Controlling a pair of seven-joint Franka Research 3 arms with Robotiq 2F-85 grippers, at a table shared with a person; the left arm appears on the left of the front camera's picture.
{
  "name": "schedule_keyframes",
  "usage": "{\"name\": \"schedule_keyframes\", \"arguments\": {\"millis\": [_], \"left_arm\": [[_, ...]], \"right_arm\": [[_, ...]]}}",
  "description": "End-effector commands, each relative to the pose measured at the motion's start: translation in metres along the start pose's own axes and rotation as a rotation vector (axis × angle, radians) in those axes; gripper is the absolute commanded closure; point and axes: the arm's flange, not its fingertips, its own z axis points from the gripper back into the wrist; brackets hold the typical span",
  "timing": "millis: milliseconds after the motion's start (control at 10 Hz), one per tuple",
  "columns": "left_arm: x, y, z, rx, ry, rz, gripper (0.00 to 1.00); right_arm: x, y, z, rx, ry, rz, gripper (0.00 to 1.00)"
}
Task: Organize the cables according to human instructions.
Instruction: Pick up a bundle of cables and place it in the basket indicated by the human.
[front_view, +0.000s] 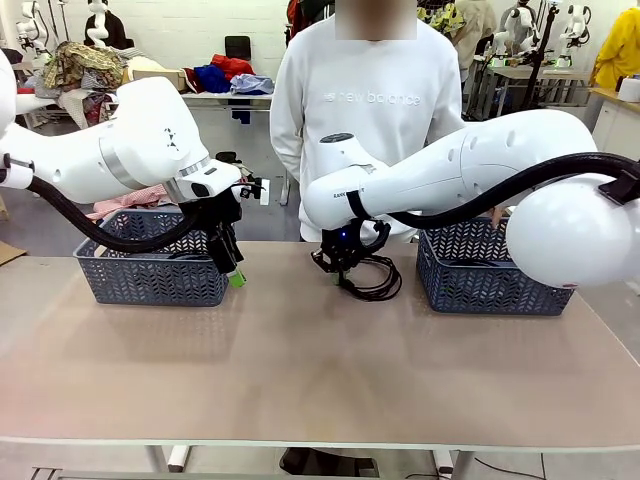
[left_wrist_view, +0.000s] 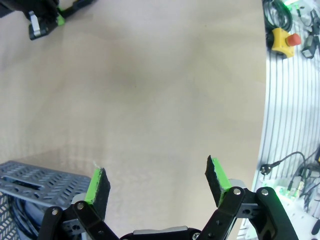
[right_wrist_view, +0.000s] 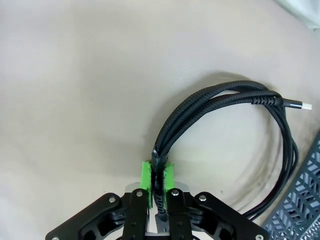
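Where right pincer (right_wrist_view: 157, 181) clamps, coiled cable (right_wrist_view: 225, 105) loops beyond

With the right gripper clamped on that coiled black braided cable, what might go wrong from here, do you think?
The right gripper pinches only one side of the coiled black braided cable, so the loops could spill open when lifted. The free silver-tipped plug lies close to the blue-grey lattice basket and might snag on its rim. The open left gripper hangs beside the other lattice basket, which a careless move could nudge.
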Motion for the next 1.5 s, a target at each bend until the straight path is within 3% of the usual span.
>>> {"name": "schedule_keyframes", "arguments": {"millis": [0, 400, 800, 1100, 1400], "left_arm": [[-0.001, 0.000, 0.001, 0.002, -0.002, 0.004, 0.00], [-0.001, 0.000, 0.001, 0.002, -0.002, 0.004, 0.00], [-0.001, 0.000, 0.001, 0.002, -0.002, 0.004, 0.00], [-0.001, 0.000, 0.001, 0.002, -0.002, 0.004, 0.00], [-0.001, 0.000, 0.001, 0.002, -0.002, 0.004, 0.00]], "right_arm": [[-0.007, 0.002, 0.034, -0.017, -0.030, 0.001, 1.00], [-0.027, -0.007, 0.118, 0.100, 0.070, 0.459, 1.00], [-0.058, -0.045, 0.186, 0.186, 0.080, 0.850, 1.00], [-0.090, -0.090, 0.213, 0.223, 0.024, 1.063, 1.00], [-0.118, -0.137, 0.212, 0.210, -0.006, 1.150, 1.00]]}}
